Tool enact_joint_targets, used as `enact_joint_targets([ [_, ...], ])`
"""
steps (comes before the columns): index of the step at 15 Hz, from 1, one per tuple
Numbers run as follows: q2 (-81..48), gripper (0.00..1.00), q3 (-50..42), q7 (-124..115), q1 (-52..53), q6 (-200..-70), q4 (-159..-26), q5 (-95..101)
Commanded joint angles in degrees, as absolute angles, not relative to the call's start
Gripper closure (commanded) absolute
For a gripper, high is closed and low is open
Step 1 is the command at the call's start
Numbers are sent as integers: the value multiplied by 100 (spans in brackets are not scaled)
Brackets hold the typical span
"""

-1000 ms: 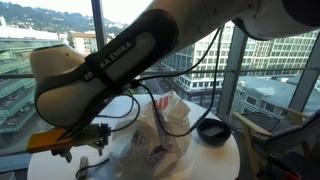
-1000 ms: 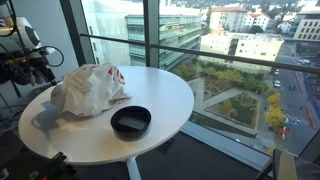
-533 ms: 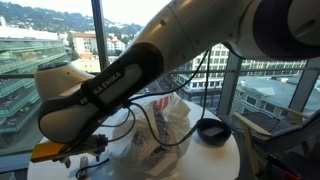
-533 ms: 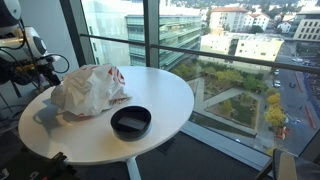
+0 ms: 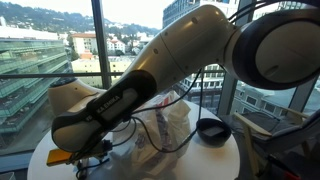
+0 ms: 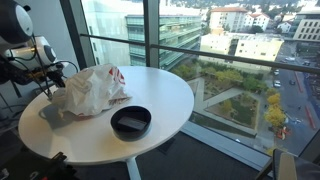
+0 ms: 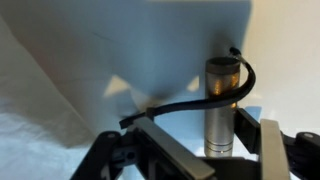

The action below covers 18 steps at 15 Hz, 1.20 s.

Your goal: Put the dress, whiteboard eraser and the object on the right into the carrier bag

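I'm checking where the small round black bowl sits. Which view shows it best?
An exterior view: the small round black bowl sits whole and unblocked. In an exterior view it looks smaller, beside the arm. The wrist view misses it.

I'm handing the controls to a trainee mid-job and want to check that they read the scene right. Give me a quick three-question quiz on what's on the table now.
1. True or false: the black bowl stands on the table, outside the carrier bag.
2. Which shape is the tabletop? A square, B round, C rectangular.
3. Fill in: the logo printed on the carrier bag is ___ in colour.
Key: 1 true; 2 B; 3 red.
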<state>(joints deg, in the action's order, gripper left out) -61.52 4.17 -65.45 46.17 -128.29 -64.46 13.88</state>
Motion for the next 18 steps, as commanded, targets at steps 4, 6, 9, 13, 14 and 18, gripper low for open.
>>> enact_joint_targets([
  [4, -6129, 73, 552, -6473, 4561, -12617, -6249, 1279],
  [6, -6006, 89, 578, -6498, 4563, -12604, -6307, 1267],
  [9, -5807, 86, 578, -6577, 4502, -12632, -6469, 1225],
  [13, -5518, 86, 604, -6639, 4404, -12609, -6547, 1026],
  [14, -5394, 86, 618, -6641, 4392, -12519, -6562, 981],
  [18, -4703, 86, 904, -6497, 4210, -12177, -6619, 554],
])
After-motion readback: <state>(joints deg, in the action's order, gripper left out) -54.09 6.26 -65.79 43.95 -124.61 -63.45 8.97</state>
